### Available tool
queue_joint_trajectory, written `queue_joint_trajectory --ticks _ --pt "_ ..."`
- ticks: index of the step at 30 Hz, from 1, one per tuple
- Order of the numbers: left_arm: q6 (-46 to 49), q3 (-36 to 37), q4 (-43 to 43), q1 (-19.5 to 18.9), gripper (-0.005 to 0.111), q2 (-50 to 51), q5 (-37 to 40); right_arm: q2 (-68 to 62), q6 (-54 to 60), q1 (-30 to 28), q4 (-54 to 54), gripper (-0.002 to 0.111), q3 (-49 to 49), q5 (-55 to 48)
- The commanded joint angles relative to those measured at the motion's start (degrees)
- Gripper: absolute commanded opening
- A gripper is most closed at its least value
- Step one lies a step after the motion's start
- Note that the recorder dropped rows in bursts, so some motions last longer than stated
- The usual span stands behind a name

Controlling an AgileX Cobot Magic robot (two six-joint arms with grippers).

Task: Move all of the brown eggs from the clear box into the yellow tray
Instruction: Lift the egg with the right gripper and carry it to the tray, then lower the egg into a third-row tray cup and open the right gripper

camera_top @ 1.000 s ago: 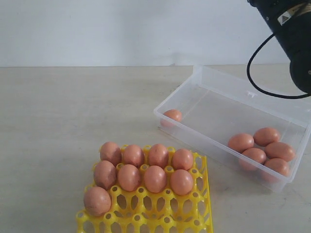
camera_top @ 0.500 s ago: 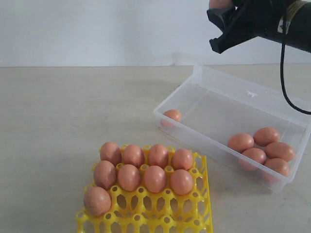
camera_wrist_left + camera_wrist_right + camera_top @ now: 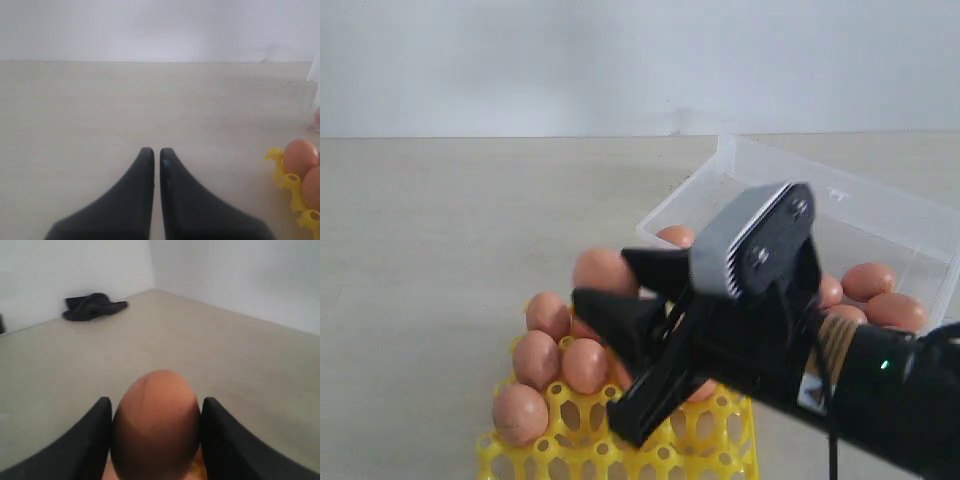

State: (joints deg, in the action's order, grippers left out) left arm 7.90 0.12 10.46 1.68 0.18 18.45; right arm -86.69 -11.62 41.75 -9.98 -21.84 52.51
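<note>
No words, brand names, numbers or signs can be read in any of the three views. In the exterior view, at about four o'clock, a small pale sticker [image 3: 811,393] sits on the black right arm [image 3: 895,400]. It is too blurred and too small to make out any lettering.

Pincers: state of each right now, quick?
Left pincer: closed, holding nothing.
Right pincer: closed on a brown egg, held above the yellow tray.
</note>
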Motion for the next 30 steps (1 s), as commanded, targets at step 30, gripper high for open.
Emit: queue_joint_trajectory --ticks 30 --pt "-0.39 -0.12 0.45 0.25 0.004 -0.18 -0.65 -22.71 1.73 15.52 17.41 0.0 -0.14 11.6"
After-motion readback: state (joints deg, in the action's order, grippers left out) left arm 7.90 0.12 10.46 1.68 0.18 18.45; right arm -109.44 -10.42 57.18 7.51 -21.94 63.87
